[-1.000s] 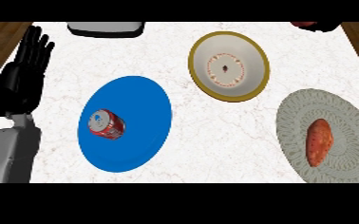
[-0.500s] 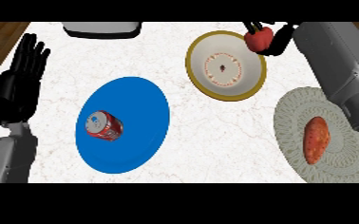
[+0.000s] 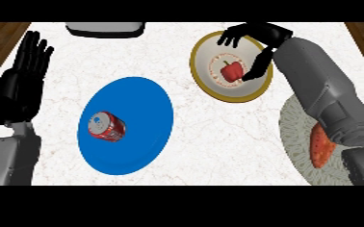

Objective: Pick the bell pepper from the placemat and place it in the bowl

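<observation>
A red bell pepper (image 3: 229, 71) lies inside the white bowl with a yellow rim (image 3: 204, 81) at the upper middle right. My right hand (image 3: 262, 34) hovers over the bowl's far right side, fingers spread and open; one finger (image 3: 256, 66) reaches down beside the pepper. The right forearm crosses the round grey-green placemat (image 3: 295, 134) at the right edge and hides part of it. An orange-red item (image 3: 320, 146) lies on that mat. My left hand (image 3: 25, 81) rests open at the left edge, fingers up.
A blue plate (image 3: 142, 106) sits left of centre with a red soda can (image 3: 107, 126) standing on it. A grey object (image 3: 105, 29) stands at the counter's far edge. Wooden floor shows at the top corners.
The right hand came in from the top right carrying the pepper, moved over the bowl and opened. The pepper now lies in the bowl. The left hand stayed still.
</observation>
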Robot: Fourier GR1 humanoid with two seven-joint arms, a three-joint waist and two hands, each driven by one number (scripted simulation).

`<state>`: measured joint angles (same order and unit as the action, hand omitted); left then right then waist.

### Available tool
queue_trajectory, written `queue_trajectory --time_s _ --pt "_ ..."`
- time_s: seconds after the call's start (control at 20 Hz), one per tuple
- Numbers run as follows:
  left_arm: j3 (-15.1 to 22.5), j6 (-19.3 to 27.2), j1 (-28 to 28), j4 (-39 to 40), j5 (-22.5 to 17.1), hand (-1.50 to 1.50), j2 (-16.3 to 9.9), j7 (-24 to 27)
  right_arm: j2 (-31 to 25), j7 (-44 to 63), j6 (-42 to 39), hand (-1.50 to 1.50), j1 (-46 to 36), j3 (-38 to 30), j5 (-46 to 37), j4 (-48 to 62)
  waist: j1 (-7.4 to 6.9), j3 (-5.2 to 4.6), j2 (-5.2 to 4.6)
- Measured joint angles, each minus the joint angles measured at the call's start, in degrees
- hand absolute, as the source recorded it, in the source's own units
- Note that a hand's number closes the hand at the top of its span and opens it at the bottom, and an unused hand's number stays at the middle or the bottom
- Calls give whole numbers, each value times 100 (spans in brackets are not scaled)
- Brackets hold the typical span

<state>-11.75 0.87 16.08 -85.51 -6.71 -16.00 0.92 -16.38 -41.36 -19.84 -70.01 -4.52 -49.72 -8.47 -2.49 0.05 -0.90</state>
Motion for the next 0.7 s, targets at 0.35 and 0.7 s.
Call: queue_trajectory --time_s 0.35,0.7 --pt "-16 -61 36 23 -32 0 -34 -22 8 -36 -111 -150 57 -851 858 82 -15 4 -23" --pt "13 -52 183 119 -4 0 -13 1 -579 258 -136 -150 -39 -1671 1621 154 -100 7 -82"
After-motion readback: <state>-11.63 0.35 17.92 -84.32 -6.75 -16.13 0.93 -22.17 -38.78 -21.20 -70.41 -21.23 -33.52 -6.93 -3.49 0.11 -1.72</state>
